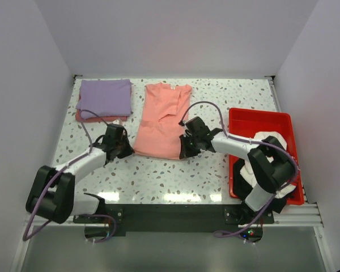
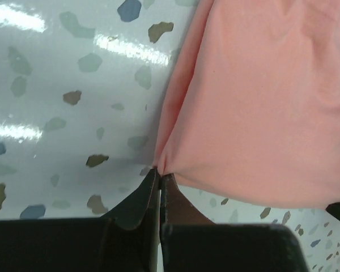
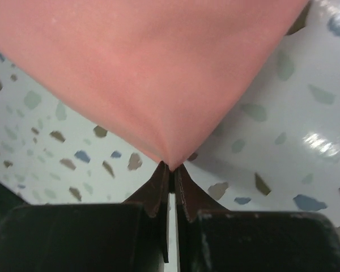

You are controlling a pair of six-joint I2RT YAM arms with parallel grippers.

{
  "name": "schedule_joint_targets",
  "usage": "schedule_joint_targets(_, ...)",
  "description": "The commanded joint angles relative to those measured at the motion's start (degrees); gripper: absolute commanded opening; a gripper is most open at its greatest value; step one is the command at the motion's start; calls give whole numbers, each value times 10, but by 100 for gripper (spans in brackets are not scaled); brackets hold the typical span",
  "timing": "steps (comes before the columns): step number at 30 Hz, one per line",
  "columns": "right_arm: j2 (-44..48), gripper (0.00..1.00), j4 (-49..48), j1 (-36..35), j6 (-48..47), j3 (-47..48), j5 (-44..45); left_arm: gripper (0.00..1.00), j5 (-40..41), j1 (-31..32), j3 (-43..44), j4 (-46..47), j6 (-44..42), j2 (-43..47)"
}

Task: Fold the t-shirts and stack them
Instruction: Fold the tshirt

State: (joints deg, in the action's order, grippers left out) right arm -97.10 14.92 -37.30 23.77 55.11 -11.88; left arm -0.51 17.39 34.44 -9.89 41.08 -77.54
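A salmon-pink t-shirt (image 1: 163,119) lies folded lengthwise in the middle of the table. My left gripper (image 1: 128,151) is shut on its near left corner, seen in the left wrist view (image 2: 159,171). My right gripper (image 1: 183,152) is shut on its near right corner, seen in the right wrist view (image 3: 171,166). The cloth pulls to a point at each pinch (image 3: 158,85). A folded lavender-purple shirt (image 1: 105,97) lies on another folded salmon shirt (image 1: 86,117) at the far left. White shirts (image 1: 267,148) lie bunched in the red tray.
A red plastic tray (image 1: 260,118) stands at the right edge, under the right arm. White walls close in the table on three sides. The speckled tabletop (image 1: 175,178) shows between the pink shirt and the arm bases.
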Motion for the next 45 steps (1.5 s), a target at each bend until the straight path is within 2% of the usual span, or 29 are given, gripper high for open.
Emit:
schedule_joint_targets(1,66,0,86,-8,-1,-4,-57,0,52,-3,-32,-53,12,93)
schedule_joint_targets(7,128,0,203,-44,-19,7,-133,0,95,-2,-55,-155,47,275)
schedule_joint_targets(12,184,0,281,-62,-20,35,-193,0,137,-2,-17,-245,66,401)
schedule_joint_targets(17,206,0,315,-87,-14,50,-262,0,175,-2,40,-314,66,453)
schedule_joint_targets(21,231,0,316,-109,9,53,-297,0,184,-2,58,-323,53,487)
schedule_joint_targets(28,285,0,251,-117,87,12,-345,0,185,-2,82,-287,42,493)
schedule_joint_targets(32,295,0,259,-117,81,15,-275,0,174,-2,72,-232,37,473)
schedule_joint_targets(40,309,0,267,-115,89,47,-94,0,130,-3,71,-109,30,361)
schedule_joint_targets(45,307,0,262,-76,92,37,-91,0,111,-3,85,-56,18,290)
